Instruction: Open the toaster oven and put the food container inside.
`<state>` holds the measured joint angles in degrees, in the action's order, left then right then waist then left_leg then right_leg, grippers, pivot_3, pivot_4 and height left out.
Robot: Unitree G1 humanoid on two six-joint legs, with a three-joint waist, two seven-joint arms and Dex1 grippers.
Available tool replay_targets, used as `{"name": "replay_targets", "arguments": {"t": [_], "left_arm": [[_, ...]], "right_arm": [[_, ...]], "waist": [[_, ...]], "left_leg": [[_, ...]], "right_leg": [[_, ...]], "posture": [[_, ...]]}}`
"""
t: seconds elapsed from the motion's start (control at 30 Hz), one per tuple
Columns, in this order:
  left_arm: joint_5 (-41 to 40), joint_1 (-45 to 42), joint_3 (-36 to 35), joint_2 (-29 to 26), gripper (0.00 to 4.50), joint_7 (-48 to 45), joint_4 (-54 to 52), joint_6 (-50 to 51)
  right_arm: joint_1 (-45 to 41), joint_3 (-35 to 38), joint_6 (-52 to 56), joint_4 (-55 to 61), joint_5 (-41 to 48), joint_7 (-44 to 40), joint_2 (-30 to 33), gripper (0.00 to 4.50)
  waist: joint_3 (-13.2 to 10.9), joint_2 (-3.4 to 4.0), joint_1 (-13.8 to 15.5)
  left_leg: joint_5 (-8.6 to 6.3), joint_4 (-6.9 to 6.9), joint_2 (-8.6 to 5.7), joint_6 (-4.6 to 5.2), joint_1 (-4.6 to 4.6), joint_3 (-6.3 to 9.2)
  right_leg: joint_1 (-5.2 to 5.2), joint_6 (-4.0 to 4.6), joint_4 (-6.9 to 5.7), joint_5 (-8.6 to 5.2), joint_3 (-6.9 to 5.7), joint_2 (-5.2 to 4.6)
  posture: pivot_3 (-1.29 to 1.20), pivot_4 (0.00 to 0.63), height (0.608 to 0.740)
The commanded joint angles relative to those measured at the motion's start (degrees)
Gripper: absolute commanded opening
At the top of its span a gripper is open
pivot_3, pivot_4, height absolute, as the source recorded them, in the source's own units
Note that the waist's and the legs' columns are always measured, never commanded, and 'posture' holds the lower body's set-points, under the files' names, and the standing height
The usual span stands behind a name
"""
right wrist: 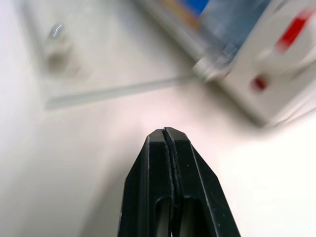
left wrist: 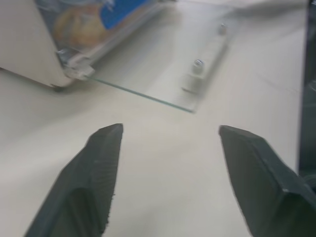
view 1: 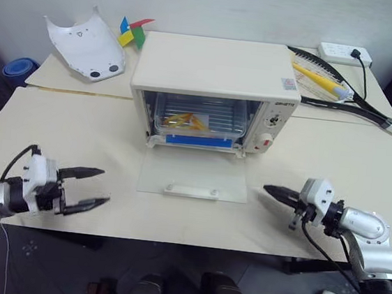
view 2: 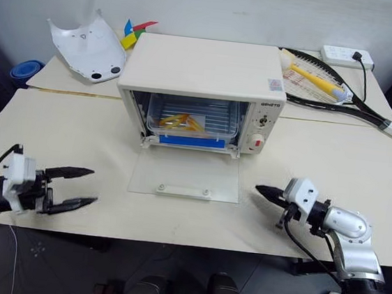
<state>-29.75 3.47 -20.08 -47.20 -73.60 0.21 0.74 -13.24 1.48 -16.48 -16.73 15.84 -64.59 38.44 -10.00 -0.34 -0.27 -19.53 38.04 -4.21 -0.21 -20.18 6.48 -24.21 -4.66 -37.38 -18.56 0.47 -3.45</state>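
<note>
Left pincer (view 1: 85, 190): it is open, the two black fingers stand wide apart and hold nothing. It hovers over the near left part of the tabletop (view 1: 58, 122), well apart from the oven, and points toward the middle.
Right pincer (view 1: 277, 193): it is closed, the fingers are pressed together, with nothing between them. It hovers at the near right, just beside the right edge of the glass door (view 1: 194, 176).
Toaster oven (view 1: 214, 93): it stands at the middle far side. Its door is folded down flat on the tabletop.
Food container (view 1: 200, 121): it sits inside the oven on the wire rack, with its blue edge toward the opening.
Step in hand: I judge that the container is already placed and both arms are clear of the oven.
How to do it well: keep both pincers away from the door edge, so the glass is not knocked and the container is not pulled out again.
</note>
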Motion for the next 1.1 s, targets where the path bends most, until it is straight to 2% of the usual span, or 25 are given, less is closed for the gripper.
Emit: {"name": "replay_targets", "arguments": {"t": [0.03, 0.2, 0.3, 0.4, 0.47, 0.53, 0.63, 0.73, 0.93, 1.1], "left_arm": [[-4.36, 1.56, -1.29, -1.56, 4.47, -2.5, -5.29, 3.41], [-10.92, 2.3, -5.91, -3.1, 4.47, 1.32, -12.33, 13.06], [-16.07, 0.81, -9.47, -2.2, 4.47, 4.24, -13.42, 17.22], [-17.38, -1.12, -11.98, -1.13, 4.47, 7.99, -12.54, 18.46], [-17.74, -1.74, -12.76, -0.78, 4.47, 9.18, -12.3, 19.12], [-16.37, -3.3, -14.35, 0.54, 4.47, 12.89, -10.04, 17.96], [-8.36, -1.69, -13.08, 1.31, 4.47, 15.17, -7.49, 12.78], [-4.58, 0.81, -11.77, 0.32, 4.5, 12.28, -5.33, 9.64], [2.0, 6.43, -10.77, 1.17, 4.5, 11.57, -4.6, 2.33], [3.54, 7.14, -10.92, 3.67, 4.5, 13.27, -3.58, -1.87]], "right_arm": [[-2.58, -1.74, -5.27, -5.44, -0.24, -4.59, -1.65, 0.0], [-3.96, -1.94, -4.74, -0.67, 5.45, -6.17, -8.66, 0.0], [-5.04, -0.1, -3.65, 5.55, 9.42, -3.4, -11.89, 0.0], [-6.73, 1.59, -0.02, 10.0, 12.05, 1.17, -13.68, 0.0], [-7.29, 2.19, 1.37, 11.46, 12.69, 2.78, -14.16, 0.0], [-11.3, 4.69, 7.79, 14.38, 17.2, 9.2, -15.75, 0.0], [-13.66, 5.92, 17.56, 17.77, 22.77, 11.46, -14.65, 0.0], [-11.13, 4.8, 17.16, 18.4, 19.58, 6.54, -10.93, 0.55], [-2.9, 4.27, 10.33, 14.16, 12.59, -5.69, -1.04, 2.56], [0.56, 5.36, 5.38, 9.55, 9.75, -6.84, 0.11, 4.22]], "waist": [[-0.01, 0.02, -0.14], [-0.03, 0.02, -0.26], [-0.12, 0.16, -0.14], [-0.11, 0.16, 0.05], [-0.11, 0.15, 0.08], [-0.11, 0.15, 0.08], [-0.11, 0.19, -0.12], [-0.08, 0.14, 0.11], [-0.09, 0.12, 0.43], [-0.09, 0.12, 0.18]], "left_leg": [[0.0, -0.01, 0.02, 0.0, -0.01, 0.0], [-0.02, -0.01, 0.12, -0.07, -0.02, 0.02], [-0.02, 0.01, 0.07, -0.07, -0.07, -0.01], [-0.02, 0.02, 0.07, -0.08, -0.09, 0.01], [-0.02, 0.03, 0.06, -0.08, -0.09, 0.02], [-0.03, 0.01, 0.06, -0.1, -0.09, 0.05], [-0.02, 0.03, 0.05, -0.1, -0.13, -0.02], [-0.04, -0.1, 0.08, -0.12, -0.12, 0.07], [-0.17, -0.01, -0.03, 0.15, -0.21, -0.01], [-0.16, 0.06, 0.05, 0.15, -0.1, -0.16]], "right_leg": [[-0.03, 0.0, -0.02, 0.0, 0.0, 0.01], [-0.06, 0.02, -0.06, 0.0, -0.01, 0.07], [-0.14, 0.01, -0.09, 0.0, 0.01, 0.05], [-0.16, 0.01, -0.1, 0.0, -0.01, 0.05], [-0.15, 0.01, -0.09, 0.0, -0.01, 0.05], [-0.16, 0.01, -0.09, 0.0, -0.02, 0.05], [-0.25, 0.02, -0.12, 0.01, 0.01, 0.05], [-0.26, 0.05, -0.07, -0.01, -0.04, 0.06], [-0.19, 0.04, 0.09, -0.01, -0.01, -0.06], [-0.1, 0.01, 0.09, 0.01, -0.03, -0.04]], "posture": [[0.0, 0.15, 0.74], [0.0, 0.15, 0.74], [0.0, 0.15, 0.74], [0.0, 0.15, 0.74], [0.0, 0.15, 0.74], [0.0, 0.15, 0.74], [0.0, 0.15, 0.74], [0.0, 0.15, 0.74], [0.0, 0.15, 0.74], [0.0, 0.15, 0.74]]}}
